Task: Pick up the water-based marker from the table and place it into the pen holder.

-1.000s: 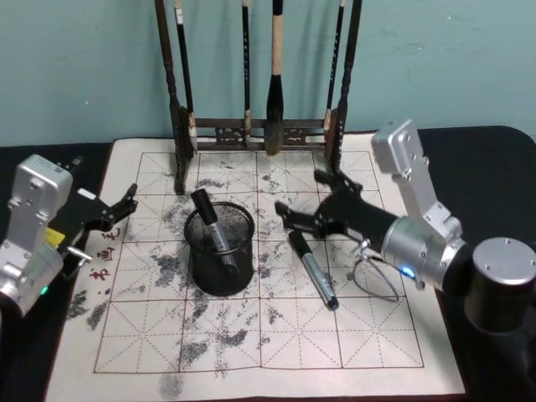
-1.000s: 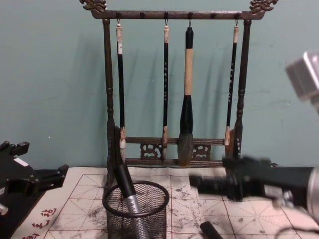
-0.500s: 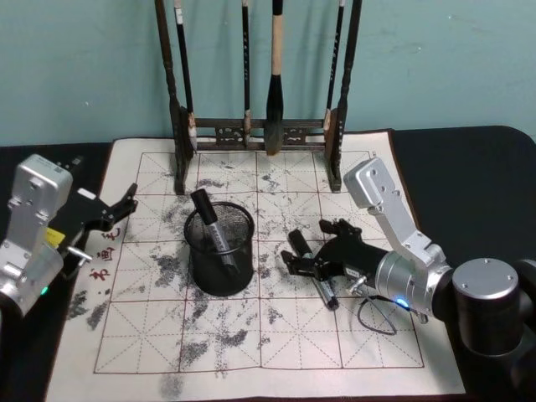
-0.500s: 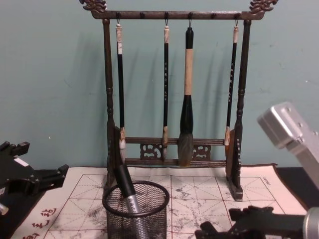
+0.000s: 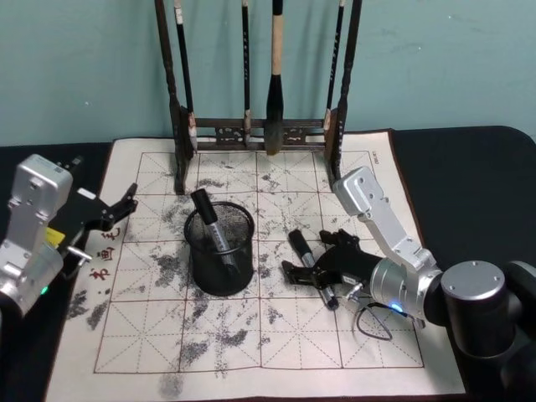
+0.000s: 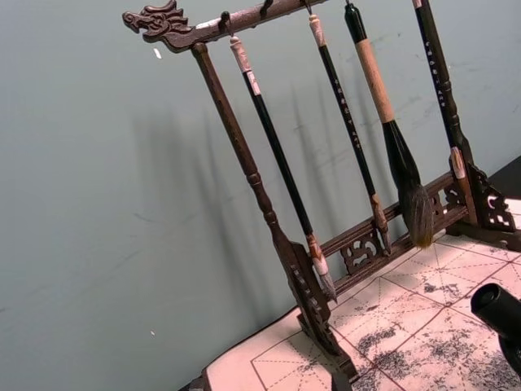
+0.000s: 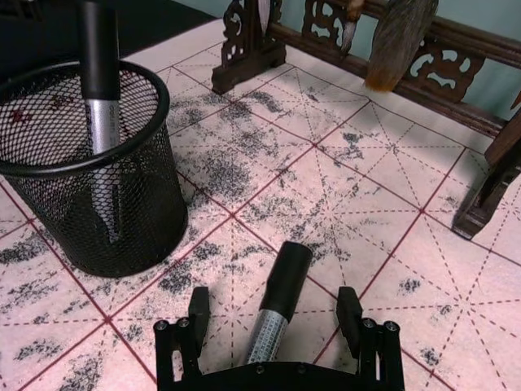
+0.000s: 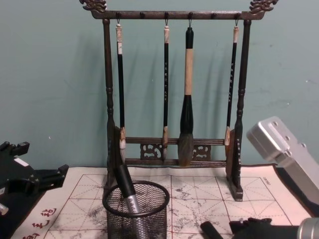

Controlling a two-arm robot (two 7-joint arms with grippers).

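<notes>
The marker (image 5: 298,246) lies flat on the ink-stained grid mat (image 5: 251,335) that covers the middle of the dark desk (image 5: 477,167), to the right of the holder (image 5: 219,251) and apart from it. It lies at a slant, its black cap toward the brush rack (image 5: 260,134) at the back and its silver barrel running toward the robot and a little to its right. The right gripper (image 5: 320,274) is down low over the mat and straddles the marker about midway along it. In the right wrist view the right gripper (image 7: 273,303) has its jaws wide apart, one on each side of the marker (image 7: 281,285), with bare mat showing between each jaw and the barrel, so neither touches it. The cap reaches out past the jaw tips and the barrel runs back under the gripper body, roughly centred in the gap. The holder (image 7: 89,187) stands upright on the mat beyond, and a second marker (image 7: 99,90) leans inside it, cap up above the rim. In the chest view the holder (image 8: 135,211) stands in front of the rack's left post. The left gripper (image 5: 124,209) hangs at the mat's left edge, well away from the holder, its jaws apart and holding nothing.
</notes>
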